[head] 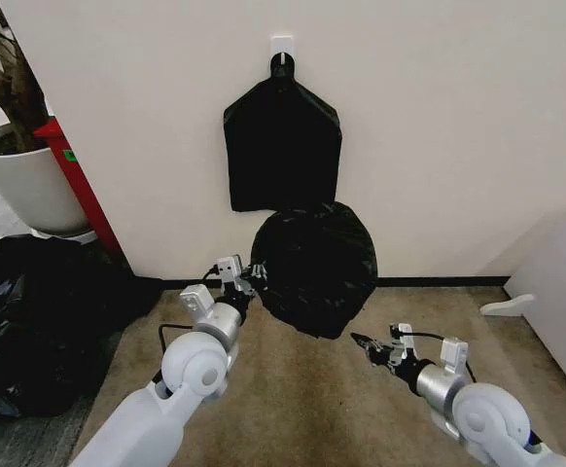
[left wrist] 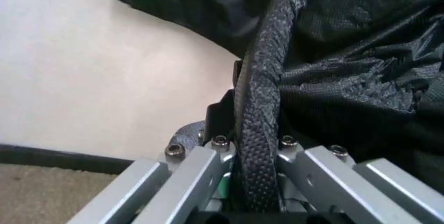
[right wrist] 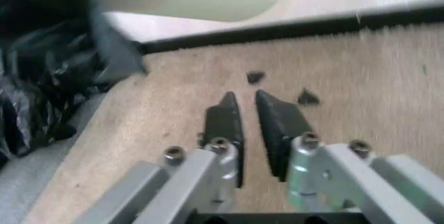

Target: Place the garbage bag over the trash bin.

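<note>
Left claw [head: 251, 281] gripping garbage bag [head: 314, 263] rim, right claw [head: 367, 343] empty

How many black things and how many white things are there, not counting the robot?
Black: 3, the garbage bag held by the left gripper, the flat black bundle on the wall hook, the heap of black bags.
White: 3, the plant pot, the wall hook, the panel on the right.
Total: 6
</note>
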Controlling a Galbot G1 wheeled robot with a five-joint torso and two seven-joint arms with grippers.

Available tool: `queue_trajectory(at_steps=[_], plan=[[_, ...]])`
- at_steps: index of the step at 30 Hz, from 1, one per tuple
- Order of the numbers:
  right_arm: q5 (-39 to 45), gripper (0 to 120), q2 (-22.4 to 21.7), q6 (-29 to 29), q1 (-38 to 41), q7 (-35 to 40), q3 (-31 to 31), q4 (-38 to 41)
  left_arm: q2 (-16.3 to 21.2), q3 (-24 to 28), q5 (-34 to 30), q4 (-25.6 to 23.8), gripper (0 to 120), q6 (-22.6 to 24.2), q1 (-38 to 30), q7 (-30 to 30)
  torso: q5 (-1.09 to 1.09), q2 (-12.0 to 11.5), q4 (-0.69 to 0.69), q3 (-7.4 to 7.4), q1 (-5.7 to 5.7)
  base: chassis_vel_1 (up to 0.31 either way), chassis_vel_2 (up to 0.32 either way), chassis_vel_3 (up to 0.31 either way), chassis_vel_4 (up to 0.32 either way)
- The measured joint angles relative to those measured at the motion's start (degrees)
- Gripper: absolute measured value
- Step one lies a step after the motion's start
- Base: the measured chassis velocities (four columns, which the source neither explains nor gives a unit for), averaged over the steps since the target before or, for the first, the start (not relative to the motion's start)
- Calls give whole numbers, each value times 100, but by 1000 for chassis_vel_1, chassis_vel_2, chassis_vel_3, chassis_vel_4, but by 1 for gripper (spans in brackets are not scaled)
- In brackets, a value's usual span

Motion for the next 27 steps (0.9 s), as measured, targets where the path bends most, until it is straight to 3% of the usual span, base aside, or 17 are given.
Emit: queue_trajectory(at_steps=[2, 5, 7, 11, 17, 23, 27], plan=[[-205, 16, 0, 322, -53, -412, 27, -81, -9, -51, -180, 50, 2, -5, -38, -33, 0, 0, 0, 0, 0, 0, 0, 0, 0], [-576, 27, 34, 1349, -91, -1932, 150, -565, -25, -102, -654, 218, 2, 5, -90, -59, 0, 0, 0, 0, 0, 0, 0, 0, 0], [-588, 36, 70, 1570, -86, -2473, 212, -773, -27, -114, -937, 305, 2, 47, -95, -77, 1, 0, 0, 0, 0, 0, 0, 0, 0], [-193, 49, 194, 1606, -74, -2542, 213, -828, -11, -131, -1430, 399, 2, 231, -97, -131, 0, 0, 0, 0, 0, 0, 0, 0, 0], [818, 72, 426, 1067, -196, -2163, 181, -592, 27, -130, -1900, 635, 2, 375, -129, -276, 0, 0, 1, 0, 0, 0, 0, 0, 0], [1059, 94, 724, 810, -446, -2045, 263, -543, 10, -127, -2188, 614, 2, 403, -185, -476, 1, 0, -1, -1, 0, 0, 0, 0, 0], [1049, 97, 850, 785, -461, -2017, 252, -577, -20, -115, -2256, 587, 2, 410, -203, -530, -2, 0, -1, -1, 0, 0, 0, 0, 0]])
